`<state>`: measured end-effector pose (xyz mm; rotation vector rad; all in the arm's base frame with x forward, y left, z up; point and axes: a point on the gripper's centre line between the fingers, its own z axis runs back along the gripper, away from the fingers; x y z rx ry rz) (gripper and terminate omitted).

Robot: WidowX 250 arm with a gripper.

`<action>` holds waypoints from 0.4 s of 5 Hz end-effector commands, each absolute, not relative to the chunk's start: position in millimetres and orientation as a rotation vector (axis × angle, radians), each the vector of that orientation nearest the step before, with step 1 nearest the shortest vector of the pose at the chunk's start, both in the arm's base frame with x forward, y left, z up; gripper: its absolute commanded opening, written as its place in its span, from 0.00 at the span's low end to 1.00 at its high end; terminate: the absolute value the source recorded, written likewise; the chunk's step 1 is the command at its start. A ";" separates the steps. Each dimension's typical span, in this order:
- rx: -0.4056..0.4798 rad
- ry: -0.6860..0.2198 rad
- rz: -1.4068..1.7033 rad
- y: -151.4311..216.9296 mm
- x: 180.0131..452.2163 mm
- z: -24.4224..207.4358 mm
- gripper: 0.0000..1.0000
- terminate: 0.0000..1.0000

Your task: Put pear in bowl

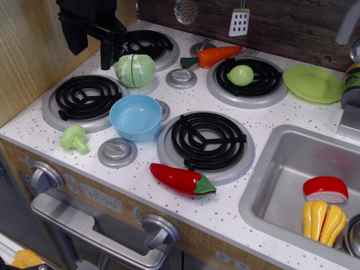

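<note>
The pear point(241, 75) is a small smooth light-green fruit lying on the far right burner point(246, 80). The light-blue bowl point(135, 117) stands upright and empty in the middle of the stovetop, between the left and front burners. My black gripper point(93, 48) hangs at the top left, above the back left burner and just left of the cabbage point(135, 70). It is far from the pear and holds nothing I can see. Its fingers point down; the gap between them is not clearly shown.
An orange carrot point(215, 55) lies behind the pear. A lime-green plate point(313, 83) is at the right. Broccoli point(74, 139) sits front left, a red pepper point(181, 180) at the front. The sink point(292, 169) holds toy food. Utensils hang on the back wall.
</note>
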<state>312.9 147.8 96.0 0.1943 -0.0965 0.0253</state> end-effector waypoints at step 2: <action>0.220 -0.129 0.059 110.4 330.4 115.2 1.00 0.00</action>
